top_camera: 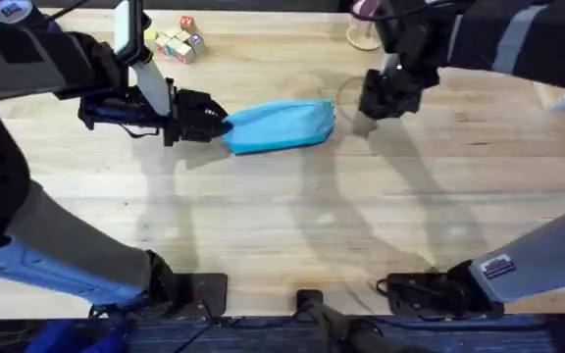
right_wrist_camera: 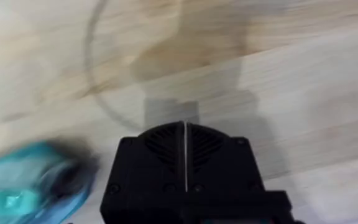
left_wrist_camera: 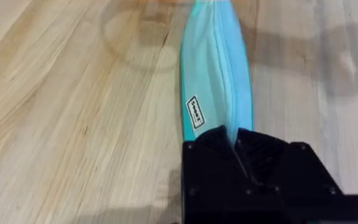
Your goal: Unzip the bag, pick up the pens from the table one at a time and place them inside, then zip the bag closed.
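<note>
Left black two-finger gripper (top_camera: pixel 219 123) is clamped on the near end of the soft, oblong light-blue fabric pouch (top_camera: pixel 282 126), pinching the cloth between its closed fingers (left_wrist_camera: pixel 219 142). In the left wrist view the pouch (left_wrist_camera: pixel 216 74) runs straight away from these fingers, with its zip line along the middle and a small white label (left_wrist_camera: pixel 195 112) with dark print on its side, just beside the gripper. I cannot read the print, and I cannot make out the pull tab of the zip. The zip looks closed along the part I can see.

The pouch lies on the large light wooden plank table (top_camera: pixel 292 226), between the two grippers. The right black gripper (top_camera: pixel 376 103) hangs just beyond the far end of the pouch, apart from it and not touching it. In the right wrist view its fingers (right_wrist_camera: pixel 166 140) are pressed together with nothing between them, and the pouch (right_wrist_camera: pixel 33 183) shows there as a blurred blue shape, cut off by the edge.

Behind the left gripper, well apart from the pouch, some small coloured wooden blocks (top_camera: pixel 177 41) lie on the table. Beyond the right gripper stands a pale, round-based object (top_camera: pixel 363 34) with a pink top, partly hidden by the arm, so I cannot tell its full shape.
</note>
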Controlling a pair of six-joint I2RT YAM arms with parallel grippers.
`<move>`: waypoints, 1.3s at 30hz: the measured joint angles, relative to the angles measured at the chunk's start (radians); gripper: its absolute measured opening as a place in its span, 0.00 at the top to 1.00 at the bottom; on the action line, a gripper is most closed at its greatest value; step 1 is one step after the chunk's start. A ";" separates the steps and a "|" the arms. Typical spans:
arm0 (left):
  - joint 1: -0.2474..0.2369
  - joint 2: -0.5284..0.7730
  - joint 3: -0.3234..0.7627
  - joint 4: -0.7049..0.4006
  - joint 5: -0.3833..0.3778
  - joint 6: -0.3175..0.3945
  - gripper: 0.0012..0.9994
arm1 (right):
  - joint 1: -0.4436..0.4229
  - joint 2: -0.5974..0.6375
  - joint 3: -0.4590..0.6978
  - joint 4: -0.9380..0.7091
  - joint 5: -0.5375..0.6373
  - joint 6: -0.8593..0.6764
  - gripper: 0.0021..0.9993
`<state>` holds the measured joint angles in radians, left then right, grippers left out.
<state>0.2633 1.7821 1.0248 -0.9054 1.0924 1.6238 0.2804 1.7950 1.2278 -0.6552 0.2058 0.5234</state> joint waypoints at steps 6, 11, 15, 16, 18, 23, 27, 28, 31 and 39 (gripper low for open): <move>0.010 0.000 0.000 0.000 -0.009 0.000 0.96 | 0.020 -0.138 0.008 -0.012 0.077 -0.073 0.95; 0.010 0.000 0.000 0.000 -0.010 0.000 0.96 | 0.079 -0.308 0.026 -0.017 0.086 -0.146 0.29; 0.010 0.000 0.000 0.000 -0.010 0.000 0.96 | 0.118 -0.421 0.035 -0.045 0.086 -0.173 0.00; 0.010 0.000 0.000 0.000 -0.010 0.000 0.96 | 0.122 -0.442 0.035 -0.057 0.086 -0.177 0.00; 0.010 0.000 0.000 0.000 -0.010 0.000 0.96 | 0.123 -0.474 0.035 -0.079 0.086 -0.181 0.00; 0.010 0.000 0.000 0.000 -0.010 0.000 0.96 | 0.123 -0.495 0.035 -0.101 0.087 -0.184 0.00; 0.014 0.000 0.000 0.000 -0.012 0.000 0.53 | 0.123 -0.495 0.035 -0.111 0.087 -0.185 0.00; 0.015 0.000 0.000 -0.001 -0.013 0.000 0.37 | 0.123 -0.495 0.035 -0.112 0.086 -0.185 0.00; 0.017 0.000 0.000 0.000 -0.013 -0.003 0.02 | 0.123 -0.495 0.035 -0.113 0.086 -0.185 0.00; 0.017 0.000 0.000 0.041 -0.013 -0.003 0.01 | 0.123 -0.495 0.035 -0.132 0.087 -0.185 0.00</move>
<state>0.2806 1.7821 1.0252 -0.8647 1.0794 1.6207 0.4038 1.2999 1.2633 -0.7868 0.2924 0.3382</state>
